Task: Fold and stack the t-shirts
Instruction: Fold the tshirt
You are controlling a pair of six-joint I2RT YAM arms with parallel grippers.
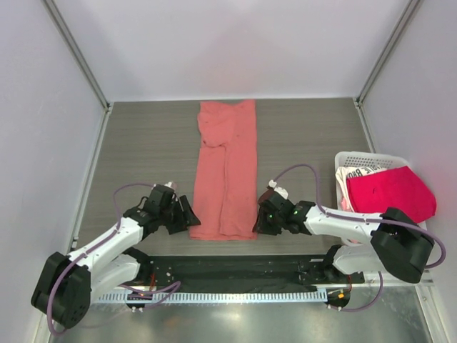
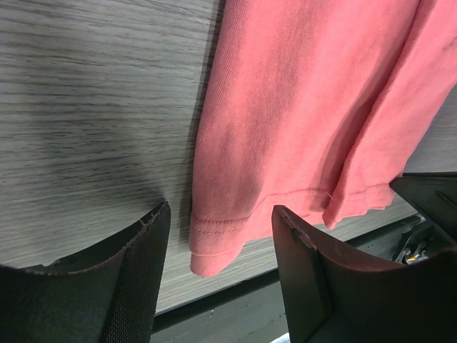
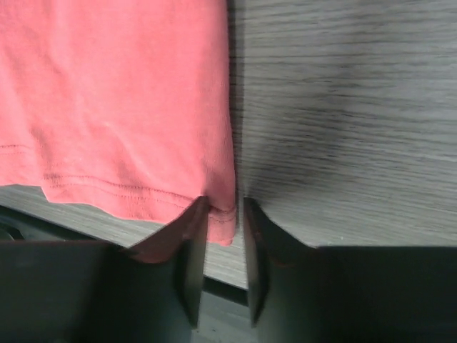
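The salmon-coral t-shirt (image 1: pixel 227 171) lies folded into a long narrow strip down the middle of the table, hem towards me. My left gripper (image 1: pixel 187 218) is open at its near left hem corner (image 2: pixel 214 250), which lies on the table between the wide-spread jaws (image 2: pixel 220 214). My right gripper (image 1: pixel 258 220) is at the near right hem corner (image 3: pixel 223 214). Its jaws (image 3: pixel 226 204) are open only a narrow gap and straddle that corner, the left finger touching the cloth. The crimson-pink t-shirt (image 1: pixel 396 191) and the white t-shirt (image 1: pixel 350 179) lie in the basket.
The white lattice basket (image 1: pixel 371 157) stands at the right edge of the table, beside my right arm. A black mat strip (image 1: pixel 228 268) runs along the near table edge just below the hem. Grey walls enclose the table on three sides.
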